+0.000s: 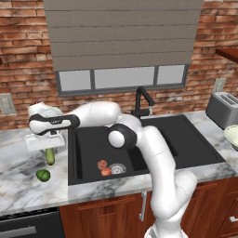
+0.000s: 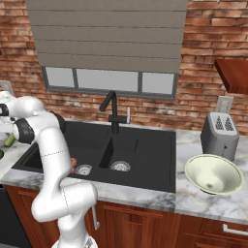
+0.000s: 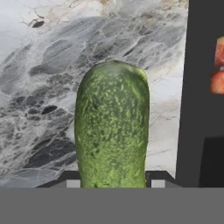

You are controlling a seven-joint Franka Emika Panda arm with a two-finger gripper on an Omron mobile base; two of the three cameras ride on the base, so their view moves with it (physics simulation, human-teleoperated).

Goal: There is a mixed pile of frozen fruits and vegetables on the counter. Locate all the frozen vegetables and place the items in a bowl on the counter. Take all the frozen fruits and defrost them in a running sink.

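Note:
My gripper (image 1: 49,149) is shut on the dark-green cucumber (image 1: 49,157), left of the sink (image 1: 139,139) and over the marble counter (image 1: 18,186). In the hand view the cucumber (image 3: 112,127) stands between my fingertips (image 3: 72,183), and I cannot tell whether its far end touches the marble. The small round bright-green vegetable (image 1: 43,175) lies on the counter just in front of it. Two red-orange fruits (image 1: 103,167) rest in the left basin by the drain, and both fruits (image 3: 218,65) also show in the hand view. The cream bowl (image 2: 213,174) stands on the counter right of the sink.
A black curved faucet (image 1: 142,100) rises behind the sink's middle. A silver toaster (image 2: 219,133) stands behind the bowl at the far right. My own arm reaches across the left basin. A brick wall and a window close off the back.

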